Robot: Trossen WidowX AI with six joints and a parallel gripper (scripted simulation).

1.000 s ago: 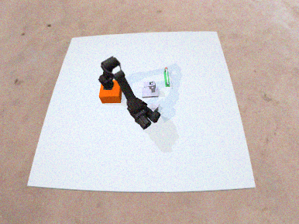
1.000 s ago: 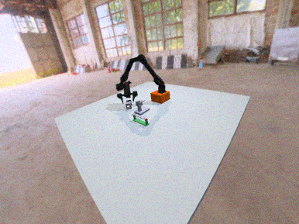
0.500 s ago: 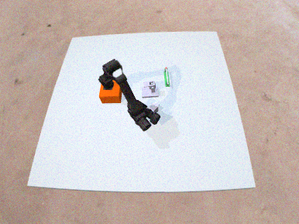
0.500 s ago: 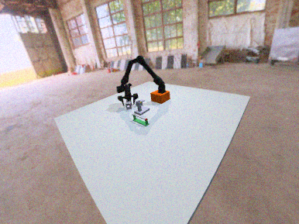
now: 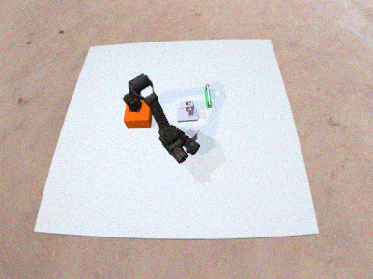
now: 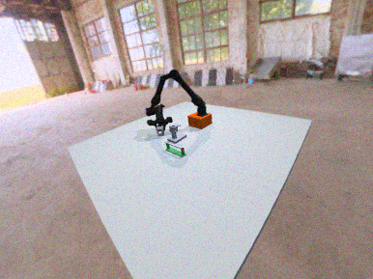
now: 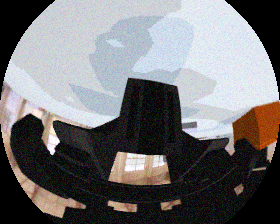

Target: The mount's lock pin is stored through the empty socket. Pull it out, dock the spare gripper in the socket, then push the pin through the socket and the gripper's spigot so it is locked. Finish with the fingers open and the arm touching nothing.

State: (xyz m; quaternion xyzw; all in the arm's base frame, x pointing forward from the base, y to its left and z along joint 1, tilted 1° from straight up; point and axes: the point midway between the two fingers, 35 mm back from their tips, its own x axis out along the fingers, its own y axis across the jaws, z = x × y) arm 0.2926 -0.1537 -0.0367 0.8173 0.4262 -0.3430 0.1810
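Observation:
My gripper (image 5: 187, 141) (image 6: 159, 125) (image 7: 144, 119) points down beside the mount and is shut on the spare gripper. The spare gripper's black body (image 7: 150, 107) fills the space between the fingers in the wrist view; its pale part (image 5: 192, 133) (image 6: 160, 131) shows at the fingers. Whether it touches the table cannot be told. The grey mount (image 5: 182, 117) (image 6: 179, 139) stands upright, and its socket (image 5: 189, 106) (image 6: 174, 130) holds no spare gripper. The red-headed lock pin (image 5: 207, 85) (image 6: 183, 149) lies along the green rack (image 5: 210, 105) (image 6: 175, 151), out of the socket.
The orange block (image 5: 138, 118) (image 6: 200, 120) (image 7: 257, 125) under the arm's base stands to one side of the mount. The green rack is on the mount's other side. The arm arches over from the base. Everything stands on the white table top (image 5: 145, 197) (image 6: 193, 211).

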